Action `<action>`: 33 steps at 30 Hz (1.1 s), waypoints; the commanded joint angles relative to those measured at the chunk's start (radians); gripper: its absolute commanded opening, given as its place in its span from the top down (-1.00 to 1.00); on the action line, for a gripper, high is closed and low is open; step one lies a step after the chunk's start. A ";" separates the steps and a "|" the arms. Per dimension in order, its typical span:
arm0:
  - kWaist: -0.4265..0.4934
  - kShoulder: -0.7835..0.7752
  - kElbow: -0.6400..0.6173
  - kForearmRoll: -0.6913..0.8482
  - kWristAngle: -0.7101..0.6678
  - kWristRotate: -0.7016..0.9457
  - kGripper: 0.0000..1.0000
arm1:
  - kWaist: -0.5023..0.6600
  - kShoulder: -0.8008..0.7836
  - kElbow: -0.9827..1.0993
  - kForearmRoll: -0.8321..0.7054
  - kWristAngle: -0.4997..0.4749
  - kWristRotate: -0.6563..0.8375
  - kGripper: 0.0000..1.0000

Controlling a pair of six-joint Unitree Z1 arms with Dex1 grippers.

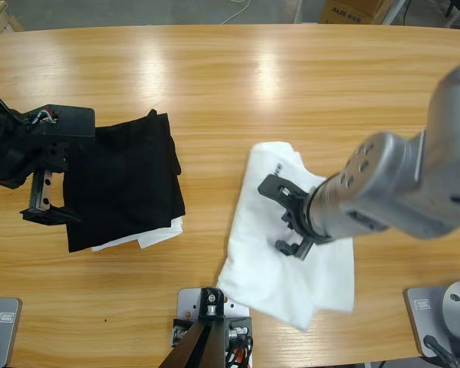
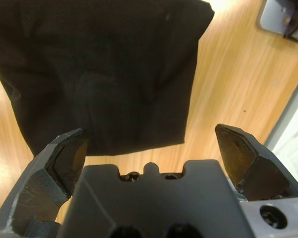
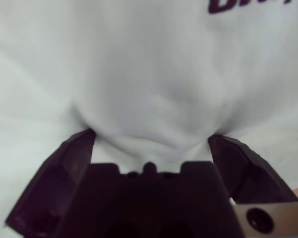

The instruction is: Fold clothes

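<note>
The clothes, a white T-shirt point(image 1: 272, 264), lie crumpled and partly folded on the table right of centre. Small dark lettering point(image 1: 276, 167) shows near the shirt's far edge. My right gripper point(image 1: 280, 218) hangs over the middle of the shirt with its jaws spread wide. In the right wrist view the white T-shirt point(image 3: 149, 74) fills the frame and bulges up between the open right gripper point(image 3: 151, 139), with the dark lettering point(image 3: 243, 5) at the top. My left gripper point(image 1: 47, 203) is open at the left edge of a folded black garment point(image 1: 123, 180), holding nothing.
A smaller white cloth point(image 1: 149, 234) sticks out from under the black garment point(image 2: 99, 69). In the left wrist view the open left gripper point(image 2: 151, 136) faces that garment across bare wood point(image 2: 228, 84). Wooden table point(image 1: 230, 84) stretches behind both piles.
</note>
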 commanded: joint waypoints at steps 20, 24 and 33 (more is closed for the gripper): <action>-0.051 0.118 0.025 -0.600 -0.211 -1.359 -0.94 | -0.617 -0.308 -0.419 0.409 0.333 -0.084 -1.00; -0.109 0.218 0.029 -0.724 -0.183 -1.551 -0.94 | -0.885 -0.259 -0.316 0.355 0.522 -0.146 -1.00; -0.158 0.409 0.228 -1.108 -0.185 -1.663 -0.96 | -0.990 -0.232 -0.110 0.204 0.581 -0.141 -1.00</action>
